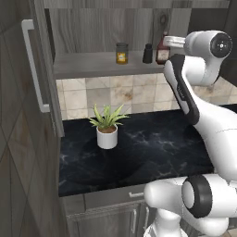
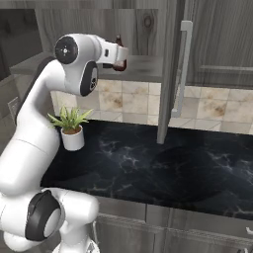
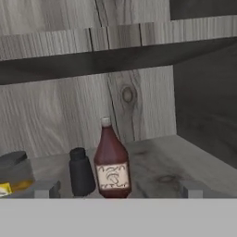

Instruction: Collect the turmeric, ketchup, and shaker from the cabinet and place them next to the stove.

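Observation:
On the grey shelf (image 1: 88, 65) of the open cabinet (image 3: 55, 106) stand three things in a row. The turmeric (image 1: 121, 53) (image 3: 14, 173) is a short jar with orange contents, furthest left. The slim dark shaker (image 1: 147, 53) (image 3: 81, 172) stands beside the ketchup (image 1: 162, 52) (image 2: 118, 53) (image 3: 112, 162), a red-brown bottle with a pale label. My gripper (image 3: 119, 190) is open just in front of the ketchup, a fingertip (image 3: 46, 189) to each side, not touching it. The stove is out of view.
The cabinet door (image 1: 28, 92) (image 2: 170, 74) stands open with its long silver handle (image 1: 34, 65) (image 2: 180, 69). Below the shelf a potted plant (image 1: 107, 127) (image 2: 72, 128) sits on the black marble counter (image 1: 152, 152). The cabinet's right wall (image 3: 208, 106) is well away from the ketchup.

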Controlling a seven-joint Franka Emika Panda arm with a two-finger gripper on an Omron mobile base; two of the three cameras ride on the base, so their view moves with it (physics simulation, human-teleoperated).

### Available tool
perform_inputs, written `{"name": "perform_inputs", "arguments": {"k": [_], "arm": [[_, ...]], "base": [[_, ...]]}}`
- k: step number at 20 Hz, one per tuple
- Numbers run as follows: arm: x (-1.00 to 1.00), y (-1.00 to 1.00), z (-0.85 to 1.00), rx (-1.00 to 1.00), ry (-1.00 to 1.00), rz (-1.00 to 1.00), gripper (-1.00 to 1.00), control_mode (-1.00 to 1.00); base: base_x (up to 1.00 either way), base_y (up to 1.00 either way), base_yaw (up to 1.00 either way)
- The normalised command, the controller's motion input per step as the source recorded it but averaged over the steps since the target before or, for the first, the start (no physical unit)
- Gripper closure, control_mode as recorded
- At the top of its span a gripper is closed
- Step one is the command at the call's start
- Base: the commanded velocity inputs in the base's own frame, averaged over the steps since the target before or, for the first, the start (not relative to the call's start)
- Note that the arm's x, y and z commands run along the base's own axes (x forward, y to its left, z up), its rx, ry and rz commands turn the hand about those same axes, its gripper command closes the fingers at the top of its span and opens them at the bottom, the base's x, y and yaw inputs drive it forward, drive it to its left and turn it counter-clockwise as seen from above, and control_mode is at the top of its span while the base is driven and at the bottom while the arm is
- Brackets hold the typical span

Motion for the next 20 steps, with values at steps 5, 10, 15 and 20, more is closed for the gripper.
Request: {"name": "perform_inputs", "arguments": {"k": [5,10,15,20], "arm": [[0.45,0.02,0.00,0.00,0.04,0.00,-1.00,-1.00],[0.33,0.05,0.00,0.00,0.03,0.00,-1.00,-1.00],[0.29,0.03,0.00,-0.02,0.02,0.00,-1.00,-1.00],[0.36,0.00,0.00,0.00,0.02,0.00,-1.00,-1.00]], "base": [[0.00,0.00,0.00],[0.00,0.00,0.00],[0.00,0.00,0.00],[0.00,0.00,0.00]]}}
